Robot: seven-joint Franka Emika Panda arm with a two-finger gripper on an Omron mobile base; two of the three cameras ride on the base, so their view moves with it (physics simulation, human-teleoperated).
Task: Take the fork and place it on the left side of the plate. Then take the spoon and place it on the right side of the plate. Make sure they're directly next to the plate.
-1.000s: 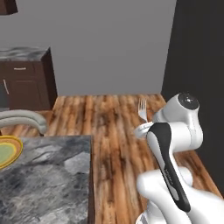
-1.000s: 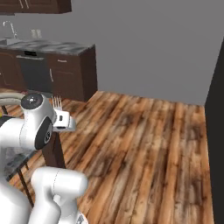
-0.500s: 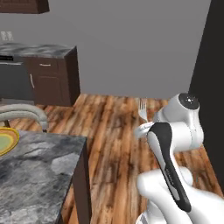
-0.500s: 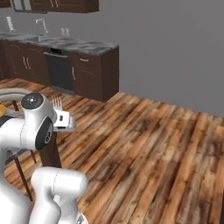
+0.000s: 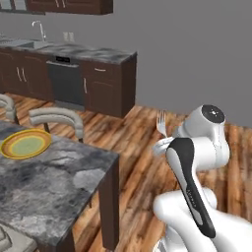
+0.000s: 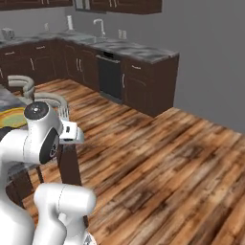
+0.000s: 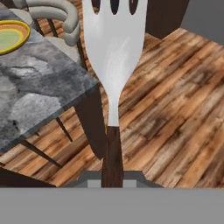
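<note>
fork [image 7: 113,65] upright in gripper [image 7: 112,180], plate [image 7: 13,37] on grey table [image 7: 35,94]

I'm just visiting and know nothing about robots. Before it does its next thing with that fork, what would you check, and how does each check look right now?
1. Fork in the grip: ok. The fork stands with its dark handle between the gripper fingers, tines pointing away.
2. Fork straight in the hand: ok, it rises upright in the hand view.
3. Plate in sight: ok. The plate lies flat on the grey stone table.
4. Gripper over the table: not ok. The fork hangs above wooden floor, right of the table's edge.
5. Landing spot left of the plate: cannot tell, that side runs out of the pictures.
6. Chairs clear of the path: cannot tell. A chair stands behind the table.
</note>
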